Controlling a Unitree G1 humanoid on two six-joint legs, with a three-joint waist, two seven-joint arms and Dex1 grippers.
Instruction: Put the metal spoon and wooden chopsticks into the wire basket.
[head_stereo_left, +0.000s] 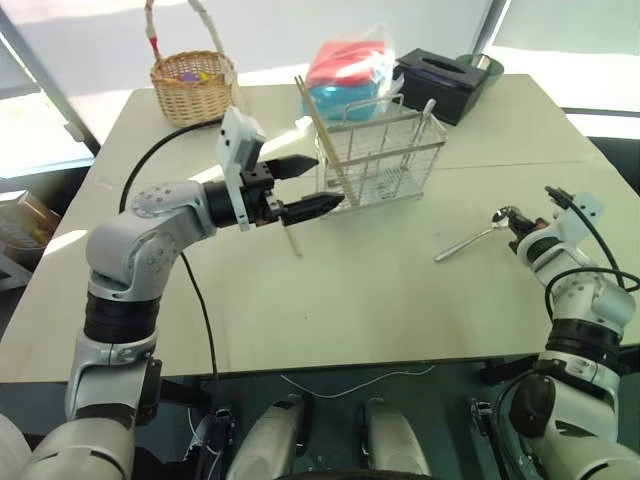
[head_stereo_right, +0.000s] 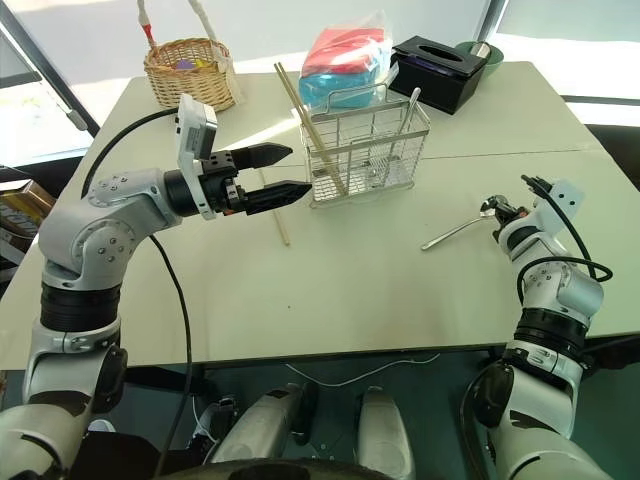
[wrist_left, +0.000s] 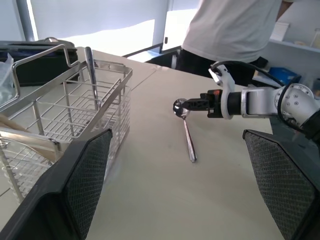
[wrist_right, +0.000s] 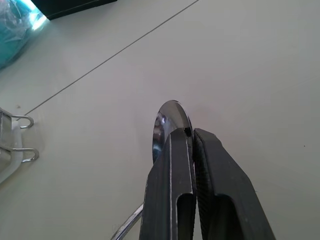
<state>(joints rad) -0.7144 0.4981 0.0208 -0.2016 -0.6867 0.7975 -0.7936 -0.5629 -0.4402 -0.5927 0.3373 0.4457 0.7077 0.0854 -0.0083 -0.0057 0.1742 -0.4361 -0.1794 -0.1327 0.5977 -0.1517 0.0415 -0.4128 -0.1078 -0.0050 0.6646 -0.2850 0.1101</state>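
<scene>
spoon first: the small shiny metal spoon (head_stereo_left: 478, 238) lies on my pale table (head_stereo_left: 350, 300), right of the silvery wire basket (head_stereo_left: 385, 155), handle running toward my left. my right gripper (head_stereo_left: 518, 228) is clenched on its bowl; my left gripper (head_stereo_left: 318, 185) hangs spread-fingered at the basket.

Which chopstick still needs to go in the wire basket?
The chopstick lying flat on the table, just left of the wire basket. The other chopsticks already stand leaning inside it.
</scene>
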